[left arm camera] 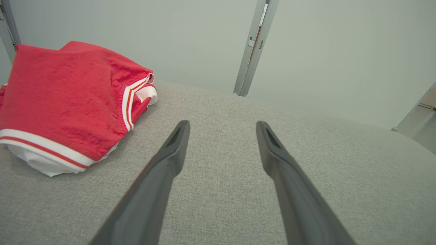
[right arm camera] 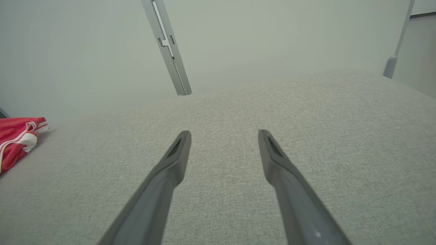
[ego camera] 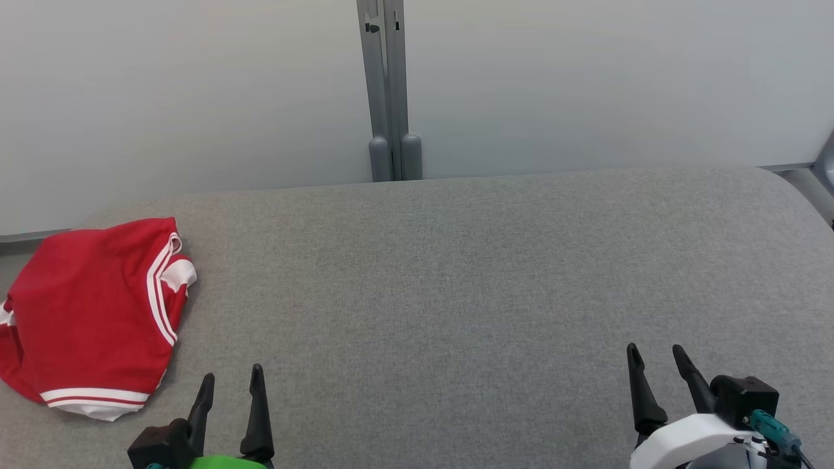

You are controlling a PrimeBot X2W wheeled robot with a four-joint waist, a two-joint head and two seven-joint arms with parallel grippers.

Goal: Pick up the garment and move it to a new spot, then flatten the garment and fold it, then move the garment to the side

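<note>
Head view: a red garment (ego camera: 91, 312) with white-and-red striped trim lies at the far left of a grey fabric-covered table (ego camera: 456, 273), doubled over into a compact bundle. Its white-banded hem faces the near edge, and a second striped edge runs along its right side. Part of the cloth reaches the left border of the picture.

The left gripper (ego camera: 232, 372) sits at the lower left, near the garment's near right corner but apart from it. Its two dark fingers are spread wide and hold nothing. The right gripper (ego camera: 654, 348) sits at the lower right, well apart from the garment, with its fingers likewise spread and nothing between them.

Beyond the far edge of the table stands a pale wall (ego camera: 195, 98), divided at the middle by a grey upright post (ego camera: 389, 91).

Left wrist view: the garment lies just left of the spread fingers, its layers stacked and its white lining showing under the hem.

Right wrist view: bare grey fabric lies between and ahead of the parted fingers, and the garment appears at the far left edge.
</note>
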